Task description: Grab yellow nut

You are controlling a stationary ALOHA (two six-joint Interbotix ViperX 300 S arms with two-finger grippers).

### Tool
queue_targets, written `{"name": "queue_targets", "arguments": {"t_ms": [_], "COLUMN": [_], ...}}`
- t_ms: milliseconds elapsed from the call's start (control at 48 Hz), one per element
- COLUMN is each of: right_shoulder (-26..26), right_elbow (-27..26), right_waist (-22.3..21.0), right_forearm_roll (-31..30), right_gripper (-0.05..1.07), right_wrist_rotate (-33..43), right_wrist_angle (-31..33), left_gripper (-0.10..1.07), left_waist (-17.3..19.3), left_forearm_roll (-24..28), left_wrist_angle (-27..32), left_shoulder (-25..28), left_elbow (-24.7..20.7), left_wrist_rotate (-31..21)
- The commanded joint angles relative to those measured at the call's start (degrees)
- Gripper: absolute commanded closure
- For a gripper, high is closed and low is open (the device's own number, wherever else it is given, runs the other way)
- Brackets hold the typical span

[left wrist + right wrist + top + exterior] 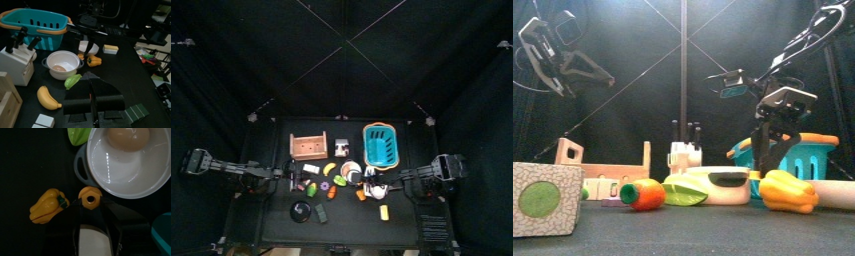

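The left gripper [93,82] rests at the table's left edge with its 2 jaws pressed together, facing a pot [63,62] that has a green piece [72,80] and a banana [47,97] on its near side. Past the pot, a pepper [95,61] lies close to its rim, and the yellow nut [110,49] lies on the table just beside a white dish [89,50], in front of the basket [37,22]. The right gripper [774,135] hangs low beside the dish with its jaws parted, pointing down, the nut between them.
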Motion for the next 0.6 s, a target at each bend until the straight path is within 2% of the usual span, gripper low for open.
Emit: {"name": "queue_targets", "arguments": {"t_ms": [0,583], "right_shoulder": [-1.49,-2.02], "right_elbow": [-1.49,-2.2], "right_waist": [0.26,0.62], "right_forearm_roll": [-0.18,0.97], "right_gripper": [0.39,0.39], "right_wrist_rotate": [0.09,0.18], "right_wrist_angle": [-0.44,0.18], "left_gripper": [1.0,1.0], "left_waist": [0.09,0.09], "left_forearm_roll": [-0.09,-0.09], "left_wrist_angle": [-0.62,-1.41], "left_shoulder": [0.09,0.09], "left_elbow": [-0.79,-1.14], "left_wrist_rotate": [0.0,0.0]}}
